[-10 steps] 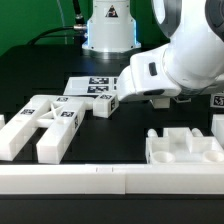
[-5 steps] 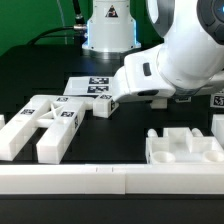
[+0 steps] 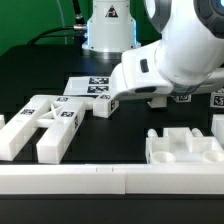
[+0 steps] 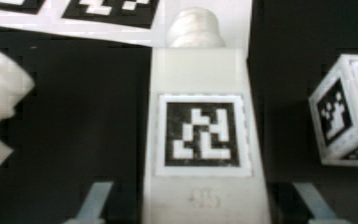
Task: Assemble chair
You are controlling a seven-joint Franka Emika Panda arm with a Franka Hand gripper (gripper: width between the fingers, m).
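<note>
In the wrist view a chunky white bar (image 4: 204, 120) of the chair, with a black-and-white tag on its upper face, runs lengthwise between my fingers. My gripper (image 4: 202, 203) is shut on its near end, one finger on each long side. In the exterior view the bar's plain end shows just below the white hand. There my gripper (image 3: 135, 100) is mostly hidden by the hand. A slotted X-shaped chair piece (image 3: 55, 122) lies at the exterior view's left. A blocky slotted panel (image 3: 185, 150) lies at the front right.
The marker board (image 3: 95, 86) lies flat behind the bar, its tags also showing as the marker board (image 4: 87, 8) in the wrist view. A small tagged white cube (image 4: 350, 105) sits close beside the bar. A long white rail (image 3: 110, 182) runs along the front. The robot base (image 3: 108, 30) stands behind.
My jaws have closed from wide open onto the bar. The hand has shifted slightly toward the exterior view's left and upward.
</note>
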